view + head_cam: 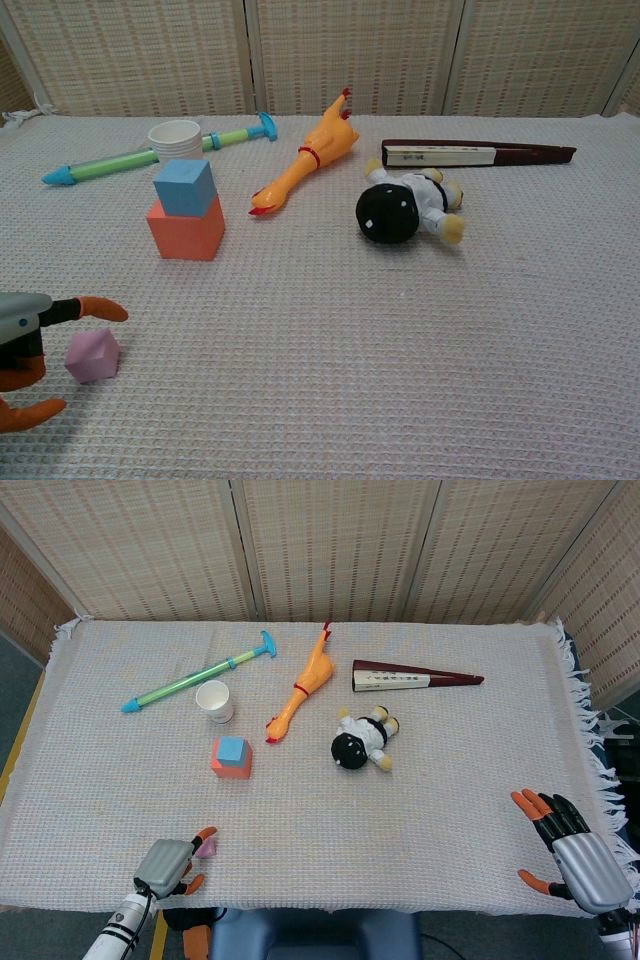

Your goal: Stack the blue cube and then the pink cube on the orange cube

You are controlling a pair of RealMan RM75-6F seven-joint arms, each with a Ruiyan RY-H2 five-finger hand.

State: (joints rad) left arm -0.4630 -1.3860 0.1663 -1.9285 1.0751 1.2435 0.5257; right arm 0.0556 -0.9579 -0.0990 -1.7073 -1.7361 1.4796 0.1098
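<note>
Your left hand (pixel 25 355), grey-shelled with orange fingertips spread, cups around the matte pink cube (pixel 93 354) at the chest view's lower left without gripping it. The blue cube (pixel 185 186) sits skewed atop the orange cube (pixel 186 229) on the woven cloth (pixel 400 330). Your right hand (pixel 572 858) rests empty, fingers splayed, lower right.

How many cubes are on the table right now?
3: the blue cube sits on the orange cube, and the pink cube lies near the front edge beside the left hand. None looks hidden.
</note>
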